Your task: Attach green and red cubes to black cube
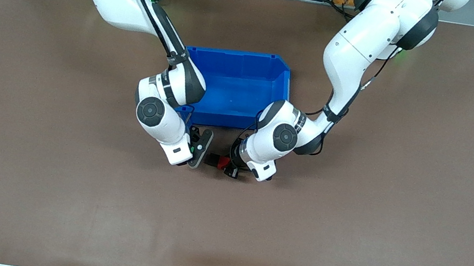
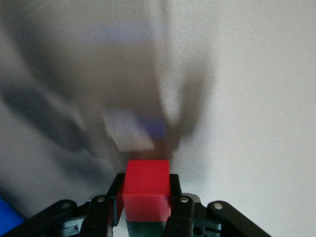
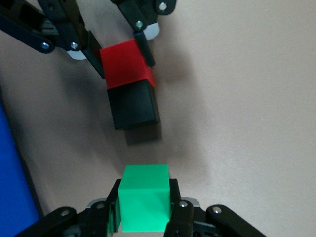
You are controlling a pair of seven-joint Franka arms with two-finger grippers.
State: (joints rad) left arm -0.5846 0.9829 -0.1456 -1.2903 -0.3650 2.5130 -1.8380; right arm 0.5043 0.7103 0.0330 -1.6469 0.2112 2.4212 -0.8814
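At the front view's centre, the left gripper (image 2: 146,210) clenches the small rigid red cube (image 2: 146,190) joined to the matte black cube (image 3: 133,104), while the right gripper (image 3: 144,213) pinches the light, smooth green cube (image 3: 145,197) by its flat sides above the brown counter (image 1: 346,226).

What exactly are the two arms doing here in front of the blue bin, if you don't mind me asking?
The left gripper is shut on the red cube, which already sits joined to the black cube. The right gripper is shut on the green cube, held apart from the black cube's free face, so the green one is not yet attached. Both grippers are over the table, just nearer the front camera than the blue bin.
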